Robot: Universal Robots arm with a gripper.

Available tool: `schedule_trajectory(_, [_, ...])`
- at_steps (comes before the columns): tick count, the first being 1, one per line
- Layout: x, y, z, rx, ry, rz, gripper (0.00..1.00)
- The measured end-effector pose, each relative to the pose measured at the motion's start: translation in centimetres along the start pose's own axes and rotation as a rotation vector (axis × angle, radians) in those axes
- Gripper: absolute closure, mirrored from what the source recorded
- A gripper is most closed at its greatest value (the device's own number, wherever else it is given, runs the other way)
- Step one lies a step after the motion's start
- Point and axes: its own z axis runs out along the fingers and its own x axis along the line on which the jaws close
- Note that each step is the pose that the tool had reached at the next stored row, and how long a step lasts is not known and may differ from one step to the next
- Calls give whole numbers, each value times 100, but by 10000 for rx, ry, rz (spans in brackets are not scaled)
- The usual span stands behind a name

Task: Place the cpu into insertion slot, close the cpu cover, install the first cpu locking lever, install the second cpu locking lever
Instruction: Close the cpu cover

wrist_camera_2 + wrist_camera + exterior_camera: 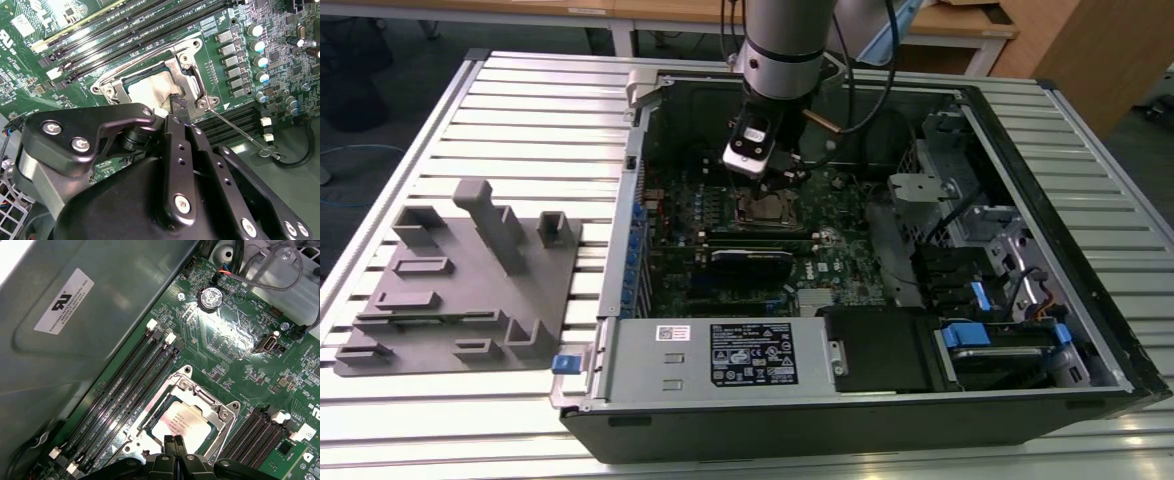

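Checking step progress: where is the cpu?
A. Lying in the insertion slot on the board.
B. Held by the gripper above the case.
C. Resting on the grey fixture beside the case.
A: in the first wrist view the cpu sits in the insertion slot, with the cpu cover framing it.

The silver-grey arm (pixel 787 35) ends in a black hand (pixel 176 104) with silver screws (pixel 81 144).

In the exterior view even light is cast from above, and the inside of the case (pixel 854 430) is left dim. In the first wrist view glare is spread across the board (pixel 225 335). In the second wrist view the cpu (pixel 150 92) is washed out white, while the gripper (pixel 177 102) is rendered dark and slightly soft.
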Motion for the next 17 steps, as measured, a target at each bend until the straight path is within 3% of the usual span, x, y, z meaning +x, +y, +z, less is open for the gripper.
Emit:
schedule_trajectory(9, [0,0,0,2,2,-74,89])
schedule_trajectory(17, [0,0,1,23,20,-742,89])
